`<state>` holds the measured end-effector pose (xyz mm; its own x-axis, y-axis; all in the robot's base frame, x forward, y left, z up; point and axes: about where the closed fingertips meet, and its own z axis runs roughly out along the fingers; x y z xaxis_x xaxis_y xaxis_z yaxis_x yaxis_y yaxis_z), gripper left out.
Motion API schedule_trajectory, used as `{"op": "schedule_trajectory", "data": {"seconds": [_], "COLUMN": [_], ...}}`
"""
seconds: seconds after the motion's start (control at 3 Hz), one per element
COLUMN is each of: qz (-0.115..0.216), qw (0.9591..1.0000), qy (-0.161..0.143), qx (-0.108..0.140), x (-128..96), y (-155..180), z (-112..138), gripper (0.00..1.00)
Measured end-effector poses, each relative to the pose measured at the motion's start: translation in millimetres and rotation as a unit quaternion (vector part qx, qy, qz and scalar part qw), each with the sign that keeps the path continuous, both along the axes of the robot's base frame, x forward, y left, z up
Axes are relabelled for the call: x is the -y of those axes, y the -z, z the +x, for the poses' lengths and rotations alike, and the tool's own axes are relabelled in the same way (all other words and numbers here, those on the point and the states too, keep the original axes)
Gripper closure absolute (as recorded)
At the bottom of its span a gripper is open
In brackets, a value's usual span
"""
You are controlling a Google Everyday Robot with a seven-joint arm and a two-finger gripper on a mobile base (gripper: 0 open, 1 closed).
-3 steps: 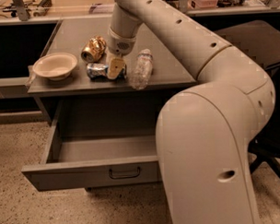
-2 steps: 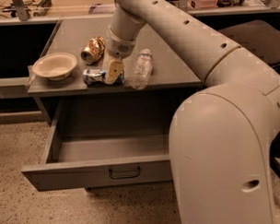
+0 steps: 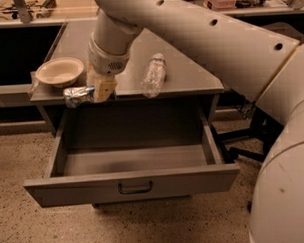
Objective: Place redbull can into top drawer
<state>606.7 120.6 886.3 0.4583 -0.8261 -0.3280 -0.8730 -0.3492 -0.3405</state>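
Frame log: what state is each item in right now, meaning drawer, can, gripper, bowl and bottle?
top drawer: pulled open, nothing visible inside.
redbull can: held sideways, off the counter, above the drawer's left rear.
gripper: closed on the can, at the counter's front edge.
bowl: upright on the counter, looks empty.
plastic bottle: lying on its side on the counter.

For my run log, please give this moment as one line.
gripper: shut on redbull can | position: at front edge of counter | top drawer: open, can not yet inside
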Motion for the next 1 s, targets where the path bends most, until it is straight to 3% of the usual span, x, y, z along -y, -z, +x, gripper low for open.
{"op": "schedule_trajectory", "data": {"seconds": [0.33,0.67,1.0], "qz": [-0.007,0.022,0.026], "qw": [0.9999,0.9984,0.9952], "qy": [-0.001,0.012,0.028], "qx": [-0.012,-0.051,-0.09], "x": [2.5,-8.1,-17.7], "y": [12.5,41.0,85.3], "z": [-1.6,-8.3,-18.5], "gripper": [1.0,1.0,1.0]}}
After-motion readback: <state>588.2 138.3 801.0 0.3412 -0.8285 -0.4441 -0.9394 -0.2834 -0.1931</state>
